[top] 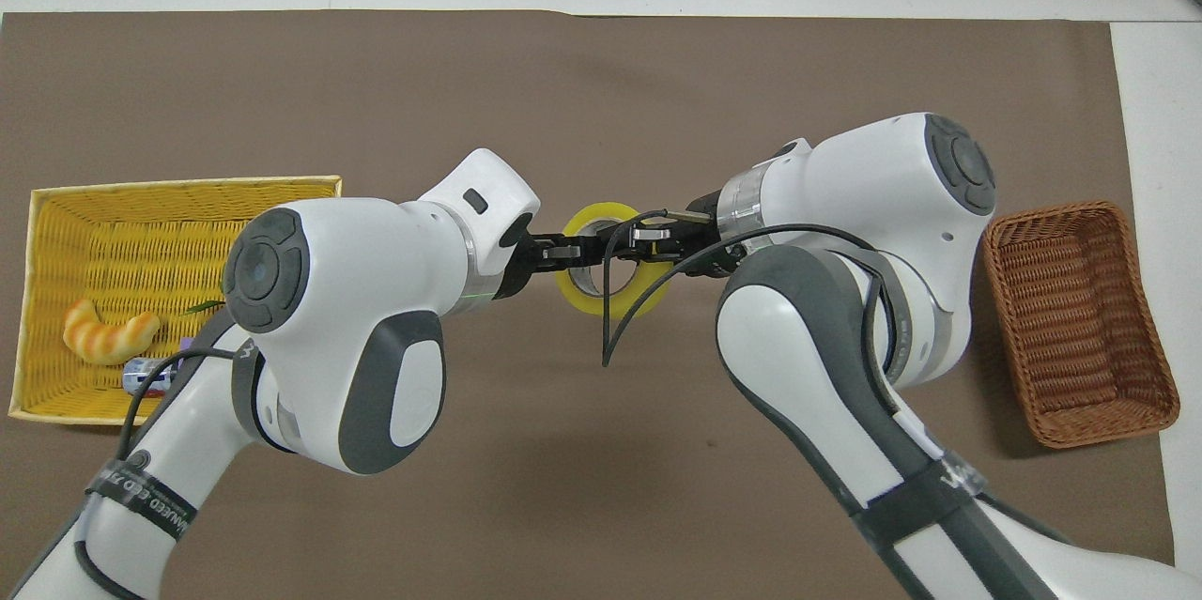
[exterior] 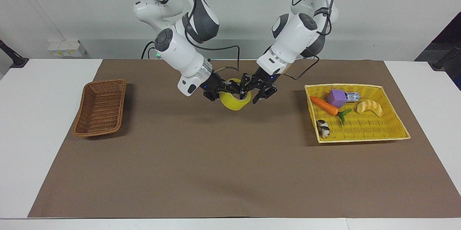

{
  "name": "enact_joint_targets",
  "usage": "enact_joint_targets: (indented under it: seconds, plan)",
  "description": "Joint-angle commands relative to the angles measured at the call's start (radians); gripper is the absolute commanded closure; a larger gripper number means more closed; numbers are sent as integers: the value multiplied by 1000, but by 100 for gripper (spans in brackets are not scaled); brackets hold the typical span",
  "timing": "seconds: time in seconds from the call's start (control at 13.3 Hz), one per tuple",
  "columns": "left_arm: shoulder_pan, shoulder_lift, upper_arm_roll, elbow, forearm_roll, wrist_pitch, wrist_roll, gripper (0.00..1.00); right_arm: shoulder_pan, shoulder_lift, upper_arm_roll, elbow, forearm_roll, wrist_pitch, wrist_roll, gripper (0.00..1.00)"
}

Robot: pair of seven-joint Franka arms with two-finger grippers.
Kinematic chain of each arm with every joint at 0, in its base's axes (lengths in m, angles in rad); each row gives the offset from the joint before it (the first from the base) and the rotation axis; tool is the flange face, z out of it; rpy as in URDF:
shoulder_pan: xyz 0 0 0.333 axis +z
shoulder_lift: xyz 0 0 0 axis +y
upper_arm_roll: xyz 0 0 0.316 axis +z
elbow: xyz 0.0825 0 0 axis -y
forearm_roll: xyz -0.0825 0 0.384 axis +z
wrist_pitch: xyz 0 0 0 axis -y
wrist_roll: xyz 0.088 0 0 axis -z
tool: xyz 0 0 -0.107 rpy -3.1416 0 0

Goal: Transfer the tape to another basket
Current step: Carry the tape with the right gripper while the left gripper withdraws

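Your right tool [exterior: 227, 89] is pinching the tape [exterior: 234, 102] by its rim, one finger inside the pale core and one against the yellow outer face. The roll hangs with its opening facing up, over the middle of the table [exterior: 36, 158]. Your left tool [exterior: 256, 91] sits at three o'clock from the roll in the facing view, right beside the rim, with its fingers spread apart. The basket [exterior: 100, 109] lies at nine o'clock from the tape in that view, well apart from it, toward the right arm's end of the table. At three o'clock, toward the left arm's end, you have the yellow basket [exterior: 360, 131] holding a carrot [exterior: 323, 105], a purple block [exterior: 336, 97] and a croissant toy [exterior: 369, 107].
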Motion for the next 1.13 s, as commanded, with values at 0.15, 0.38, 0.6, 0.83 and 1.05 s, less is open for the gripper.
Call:
enact_joint_targets:
  seconds: [0.15, 0.38, 0.6, 0.83, 1.05]
  plan:
    - [36, -40, 15, 79, 156, -211, -2, 0, -16, -17, -3, 6, -1, -77, 29, 100]
    - [100, -78, 13, 88, 318, -283, 2, 0, -14, -16, -3, 7, -12, -71, 46, 100]
    - [177, -83, 13, 171, 446, -401, 21, 0, -16, -19, -5, 0, -103, -88, 49, 100]
    - [273, -84, 15, 243, 448, -472, 146, 0, -51, -17, -6, 5, -207, -143, 78, 100]
    - [379, -87, 18, 366, 448, -614, 284, 0, -126, -13, -6, 25, -316, -223, 82, 100]
